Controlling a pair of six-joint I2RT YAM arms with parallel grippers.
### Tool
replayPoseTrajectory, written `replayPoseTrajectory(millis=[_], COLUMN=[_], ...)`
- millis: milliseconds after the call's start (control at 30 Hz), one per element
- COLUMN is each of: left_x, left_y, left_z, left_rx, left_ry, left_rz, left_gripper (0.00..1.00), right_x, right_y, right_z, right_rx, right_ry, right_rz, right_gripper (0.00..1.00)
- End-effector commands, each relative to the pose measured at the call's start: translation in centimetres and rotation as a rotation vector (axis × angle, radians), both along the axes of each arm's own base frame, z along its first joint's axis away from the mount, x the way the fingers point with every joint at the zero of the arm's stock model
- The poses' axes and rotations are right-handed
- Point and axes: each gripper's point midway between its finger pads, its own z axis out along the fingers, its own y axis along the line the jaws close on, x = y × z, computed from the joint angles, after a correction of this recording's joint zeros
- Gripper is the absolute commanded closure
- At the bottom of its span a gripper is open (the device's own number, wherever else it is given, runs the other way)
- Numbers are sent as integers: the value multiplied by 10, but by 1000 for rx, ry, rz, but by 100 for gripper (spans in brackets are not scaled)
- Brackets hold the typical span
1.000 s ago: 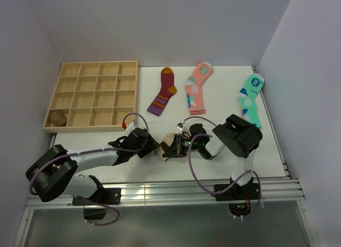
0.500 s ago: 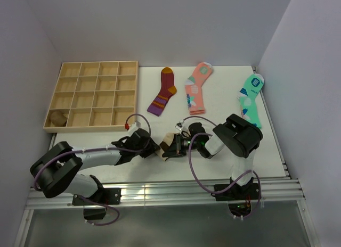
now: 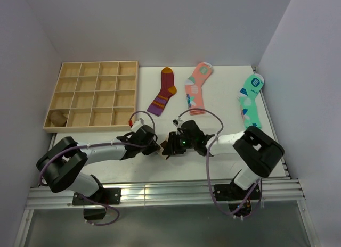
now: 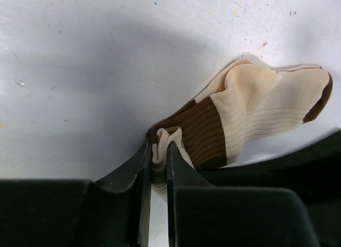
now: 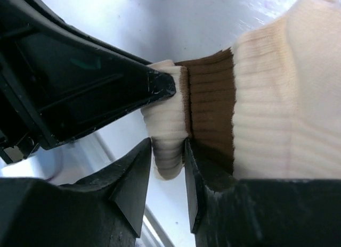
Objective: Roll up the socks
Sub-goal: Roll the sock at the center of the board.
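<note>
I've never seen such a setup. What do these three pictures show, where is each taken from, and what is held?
Two robot arms, left and right, are bolted at the near edge of a white table. The overhead picture looks down from behind them; the other two come from cameras on each wrist. At the back lie a maroon striped sock, a pink sock and a mint-green sock, beside a wooden compartment tray. The left hand pinches the cuff of a beige sock with a brown band. The right hand has its fingers either side of that cuff; whether they press it is unclear.
</note>
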Motion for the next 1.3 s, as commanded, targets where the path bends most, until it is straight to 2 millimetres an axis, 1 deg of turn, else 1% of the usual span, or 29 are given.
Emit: replayPoseTrajectory(millis=[0, 33, 100, 133, 200, 233, 333, 367, 433, 467, 567, 667, 700, 767, 800, 900, 933, 1033, 1100, 1200, 1233, 1267], left_x=[-8, -6, -6, -6, -6, -7, -8, -10, -10, -11, -11, -11, -10, -10, -10, -10, -10, -10, -9, -7, -6, -5], left_y=[18, 18, 17, 16, 17, 19, 21, 24, 25, 27, 27, 26, 26, 26, 26, 26, 26, 27, 27, 25, 25, 25], left_z=[-10, -9, -6, -5, -5, -6, -8, -9, -9, -10, -9, -8, -8, -8, -7, -6, -5, -6, -5, -3, -2, -1], left_rx=[131, 138, 138, 140, 149, 155, 166, 176, 179, 184, 184, 180, 180, 178, 177, 178, 176, 184, 188, 187, 186, 188], left_ry=[27, 25, 22, 21, 27, 31, 42, 50, 52, 57, 57, 55, 54, 56, 55, 51, 49, 48, 49, 45, 43, 43], left_rz=[-17, -19, -26, -30, -29, -25, -17, -14, -8, -4, 0, 0, 0, 0, 0, -1, 1, 0, -3, -1, 2, 2], left_gripper=[96, 96, 97, 99, 99, 99, 99, 99, 99, 99, 99, 100, 100, 99, 99, 99, 99, 98, 97, 94, 90, 88], right_x=[16, 22, 18, 23, 24, 20, 19, 15, 11, 7, 3, 1, 0, -1, -1, -1, -1, -7, -9, -14, -15, -17], right_y=[-13, -18, -12, -15, -13, -9, -2, 4, 11, 16, 22, 25, 25, 25, 23, 19, 15, 10, 10, 10, 14, 15], right_z=[3, 11, 19, 24, 30, 32, 39, 42, 45, 44, 44, 37, 30, 23, 15, 6, 0, -14, -19, -29, -28, -33], right_rx=[-254, -294, -303, -320, -334, -338, -355, -352, -345, -343, -348, -365, -379, -394, -414, -447, -472, -500, -510, -544, -533, -542], right_ry=[-235, -296, -358, -392, -433, -449, -500, -524, -543, -549, -562, -558, -551, -543, -535, -524, -516, -486, -474, -452, -447, -437], right_rz=[-55, -98, -86, -116, -120, -108, -98, -79, -59, -39, -19, -4, 7, 16, 20, 17, 12, 37, 49, 92, 107, 120], right_gripper=[60, 61, 60, 61, 62, 62, 62, 62, 62, 62, 63, 63, 63, 63, 63, 62, 60, 59, 58, 57, 57, 57])
